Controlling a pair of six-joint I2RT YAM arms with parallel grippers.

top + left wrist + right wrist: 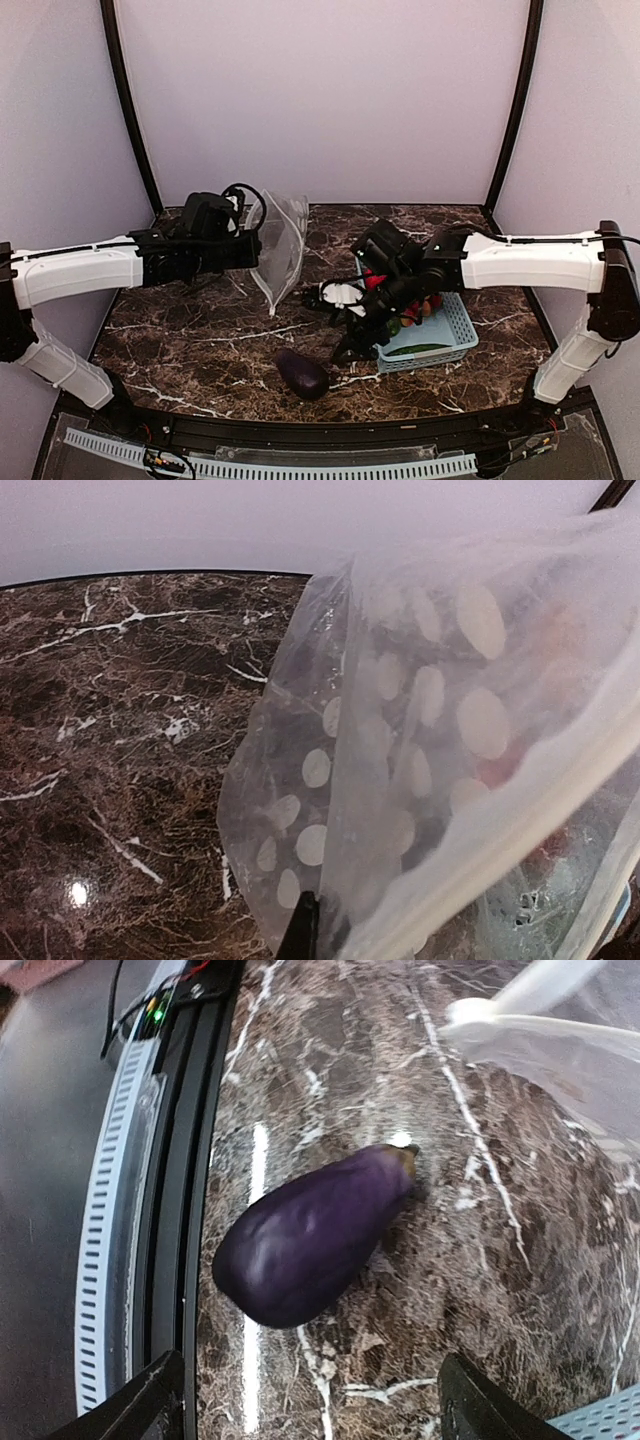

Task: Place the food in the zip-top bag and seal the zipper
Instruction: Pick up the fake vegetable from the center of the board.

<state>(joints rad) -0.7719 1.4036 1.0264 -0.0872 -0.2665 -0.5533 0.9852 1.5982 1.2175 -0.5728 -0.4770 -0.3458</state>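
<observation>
Left gripper (253, 250): clamped on clear white-dotted plastic bag (283, 235);
Right gripper (320, 1410): spread wide over dark purple eggplant (310, 1235), six o'clock of bag

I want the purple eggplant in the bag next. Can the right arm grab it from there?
Probably yes. The right gripper hangs open facing the eggplant, which lies alone on the table with nothing between them. The left gripper holds the zip-top bag off to one side.
</observation>
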